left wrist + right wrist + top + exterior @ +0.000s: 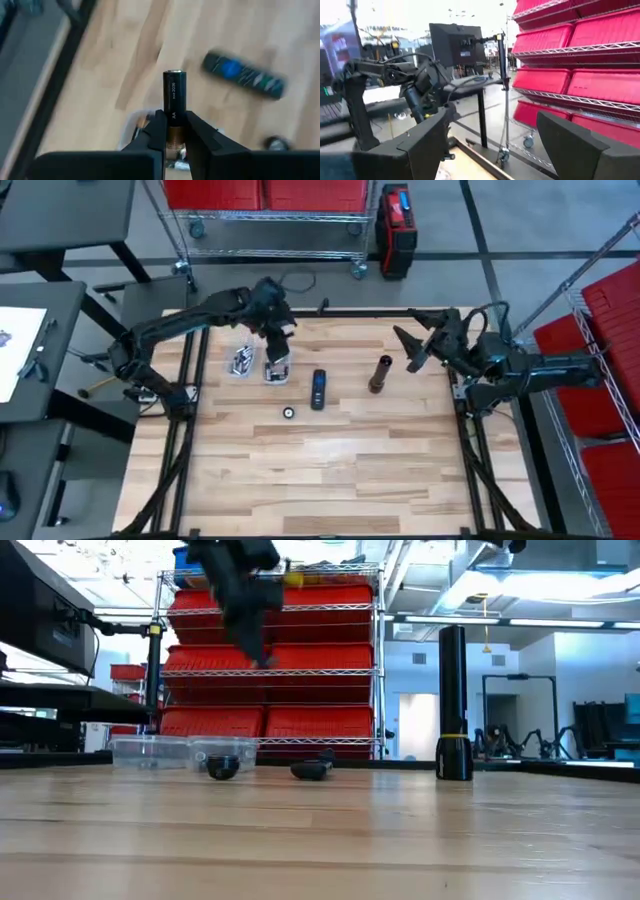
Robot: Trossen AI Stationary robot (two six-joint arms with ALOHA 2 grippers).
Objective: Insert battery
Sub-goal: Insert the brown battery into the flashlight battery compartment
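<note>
Clearly "AA 2036" reads along the battery [174, 102], gripped lengthwise by the left tool [173, 131]; right tool [492, 145] spread empty

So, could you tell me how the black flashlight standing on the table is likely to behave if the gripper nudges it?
The flashlight stands upright, tall and narrow, so a push high up would probably tip it. Its body looks round, so once down it may roll. It looks rigid, unlikely to flex when gripped.
</note>
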